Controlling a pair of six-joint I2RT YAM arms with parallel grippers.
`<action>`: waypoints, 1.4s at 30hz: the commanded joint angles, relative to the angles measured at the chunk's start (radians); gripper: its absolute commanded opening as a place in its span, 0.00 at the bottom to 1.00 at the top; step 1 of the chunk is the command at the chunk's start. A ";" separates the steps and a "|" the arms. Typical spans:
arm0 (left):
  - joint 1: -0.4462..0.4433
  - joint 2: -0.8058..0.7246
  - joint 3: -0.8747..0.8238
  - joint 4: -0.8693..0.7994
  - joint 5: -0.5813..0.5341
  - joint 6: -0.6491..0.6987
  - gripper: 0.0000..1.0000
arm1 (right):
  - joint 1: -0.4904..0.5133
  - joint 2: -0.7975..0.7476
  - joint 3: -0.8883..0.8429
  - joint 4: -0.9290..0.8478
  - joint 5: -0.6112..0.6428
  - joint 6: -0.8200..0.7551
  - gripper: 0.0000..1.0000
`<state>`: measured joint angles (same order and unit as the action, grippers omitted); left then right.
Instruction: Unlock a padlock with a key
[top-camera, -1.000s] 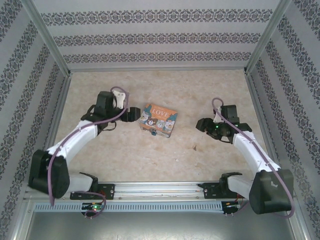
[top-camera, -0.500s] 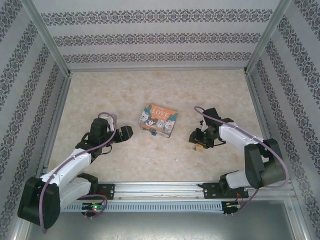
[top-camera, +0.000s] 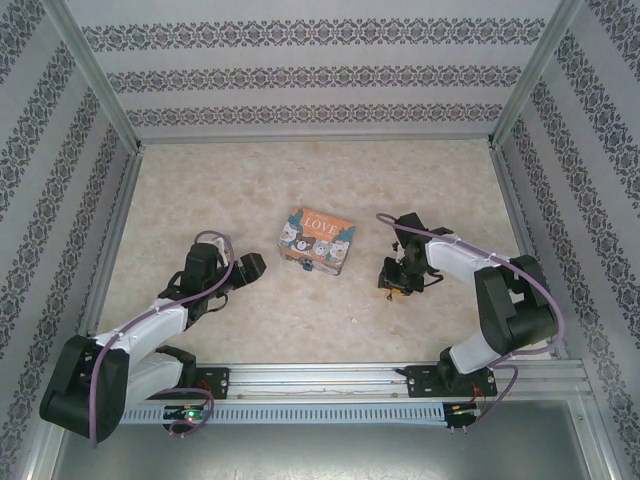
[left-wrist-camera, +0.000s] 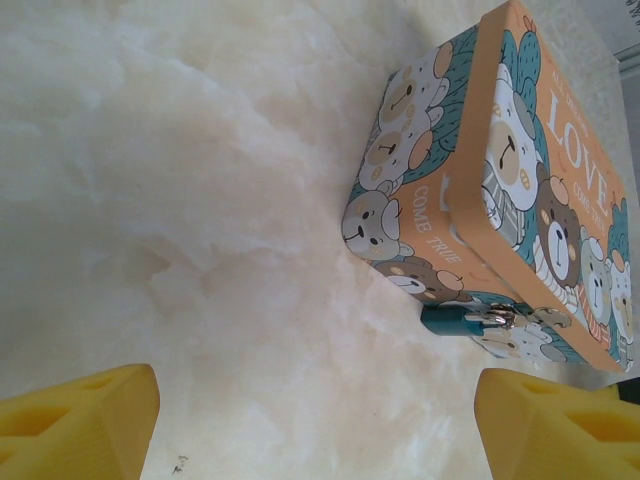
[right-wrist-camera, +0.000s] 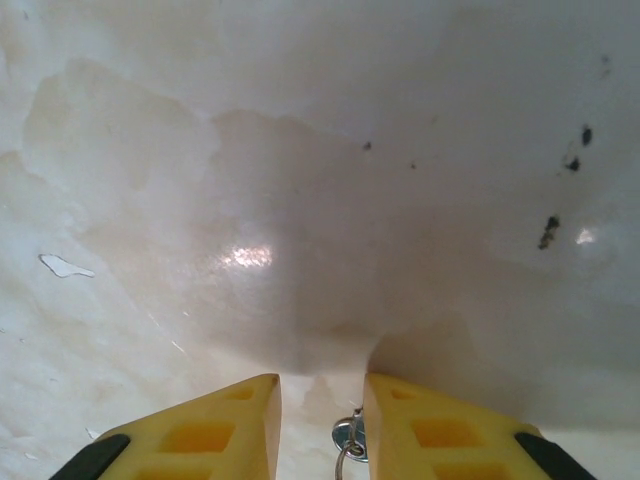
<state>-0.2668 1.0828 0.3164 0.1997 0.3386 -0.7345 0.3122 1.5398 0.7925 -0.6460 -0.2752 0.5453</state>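
1. From above, the box sits mid-table with an arm on either side. The left gripper is near its left side, not touching. The right gripper is low over the table to its right, apart from it.
2. The left wrist view settles what the overhead one leaves unclear. The yellow fingers stand wide apart with only bare table between them, and the box lies ahead to the right.
3. That close view also shows the padlock. Its teal body and silvery shackle hang at the box's front edge, down at table level. From above it is no more than a dark speck on the box's near side.
4. The right wrist view shows its yellow fingers drawn close, leaving a narrow gap. The key lies in that gap, against the table.
5. I cannot tell whether the fingers actually pinch the key or merely flank it. From above, the key is just a small speck at the fingertips.
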 joint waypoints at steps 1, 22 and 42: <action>0.000 0.002 0.015 0.043 -0.010 -0.006 0.82 | 0.023 -0.026 0.022 -0.087 0.064 -0.012 0.30; -0.001 0.008 0.009 0.041 -0.015 -0.003 0.83 | 0.085 -0.017 0.013 -0.131 0.102 -0.006 0.28; -0.001 -0.037 0.018 0.001 -0.027 0.005 0.83 | 0.095 -0.004 -0.003 -0.143 0.128 -0.018 0.07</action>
<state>-0.2668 1.0725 0.3164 0.2092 0.3305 -0.7345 0.3973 1.5345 0.7940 -0.7589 -0.1837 0.5426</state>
